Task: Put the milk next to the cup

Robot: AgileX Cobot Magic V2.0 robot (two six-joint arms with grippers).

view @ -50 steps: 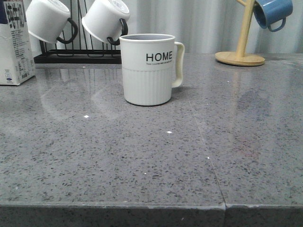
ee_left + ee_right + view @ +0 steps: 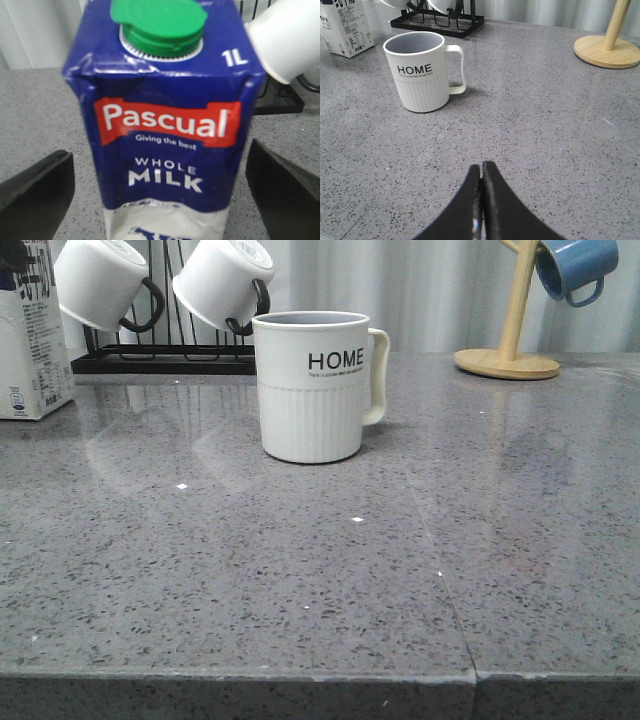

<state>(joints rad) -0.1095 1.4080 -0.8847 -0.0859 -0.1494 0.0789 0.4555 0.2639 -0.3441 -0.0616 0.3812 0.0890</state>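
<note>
The milk [image 2: 30, 350], a white carton with a dark blue top, stands upright at the table's far left edge. It fills the left wrist view [image 2: 165, 100], green cap on top, and shows in the right wrist view [image 2: 347, 27]. My left gripper [image 2: 159, 150] is open, with one finger on each side of the carton's upper part and a gap of table showing on both sides. The cup [image 2: 312, 390], off-white with "HOME" lettering, stands mid-table, well to the right of the milk, with its handle to the right. My right gripper [image 2: 481, 164] is shut and empty over bare table, in front of the cup [image 2: 420, 75].
A black rack [image 2: 160, 362] behind the cup holds two white mugs with black handles [image 2: 100, 280]; one is close beside the carton [image 2: 285, 40]. A wooden mug tree [image 2: 510, 358] with a blue mug [image 2: 575, 265] stands back right. The table's front edge [image 2: 300, 676] is near.
In the front view a dark shape has come in over the carton's top left corner. The carton's base and the cup have not moved.
</note>
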